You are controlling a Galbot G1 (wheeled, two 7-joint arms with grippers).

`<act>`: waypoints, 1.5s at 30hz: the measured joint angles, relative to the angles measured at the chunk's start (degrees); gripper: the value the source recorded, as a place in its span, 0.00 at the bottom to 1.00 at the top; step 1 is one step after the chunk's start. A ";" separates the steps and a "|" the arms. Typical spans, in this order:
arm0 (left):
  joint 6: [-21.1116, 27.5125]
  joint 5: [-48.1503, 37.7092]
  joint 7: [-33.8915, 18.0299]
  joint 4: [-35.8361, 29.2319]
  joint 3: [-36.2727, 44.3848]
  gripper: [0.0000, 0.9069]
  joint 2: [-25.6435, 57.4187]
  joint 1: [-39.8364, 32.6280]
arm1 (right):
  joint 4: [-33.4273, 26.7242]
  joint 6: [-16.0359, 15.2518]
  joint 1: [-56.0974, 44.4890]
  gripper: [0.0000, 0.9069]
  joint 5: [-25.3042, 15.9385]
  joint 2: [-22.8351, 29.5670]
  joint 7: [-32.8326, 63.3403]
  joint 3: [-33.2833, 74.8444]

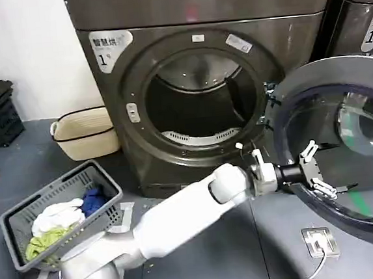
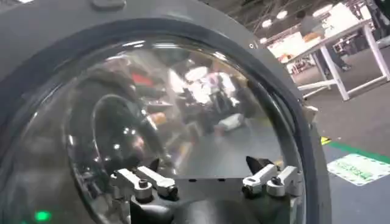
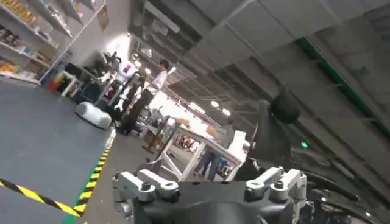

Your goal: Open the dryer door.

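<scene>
Head view: the dryer (image 1: 195, 93), marked with a "1" sticker, stands with its round mouth exposed; the dryer door (image 1: 344, 145) is swung out wide to the robot's right, grey inner side and glass facing the camera.
Left gripper (image 1: 314, 169): reaching across on a long white arm, fingers spread and released, poised at the door's inner glass, gripping nothing.
Step in hand: judged to be the last of the swing. Done well, the push stays flat against the inner rim and follows the hinge's arc, so the fingers do not slide across the glass.
Left wrist view: the parted fingertips (image 2: 155, 181) sit just at the tinted pane, whose reflections of the hall the head camera barely shows.
Right gripper (image 3: 210, 185): idle, aimed off at the room; its fingers are parted, holding nothing.
Floor: a laundry basket (image 1: 61, 196) of clothes lies near the machine's left.
</scene>
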 joint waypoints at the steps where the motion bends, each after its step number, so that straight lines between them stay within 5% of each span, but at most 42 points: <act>1: 0.30 -0.15 -0.32 0.57 0.00 1.00 -0.50 -0.18 | 0.04 0.00 0.02 1.00 0.00 0.00 -0.07 -0.06; 18: 9.20 -5.78 -9.82 0.95 -1.37 1.00 -3.65 -0.36 | 1.16 0.18 0.63 1.00 -0.27 0.00 -0.53 -1.24; 30: 11.38 -6.73 -10.07 -1.51 -2.39 1.00 -2.17 0.13 | 2.16 0.14 1.12 1.00 -0.30 0.00 -0.93 -1.83; 45: 18.06 -7.31 -13.63 -19.63 -7.51 1.00 12.25 7.20 | 5.85 -0.58 1.26 1.00 -0.34 0.00 -1.16 -2.61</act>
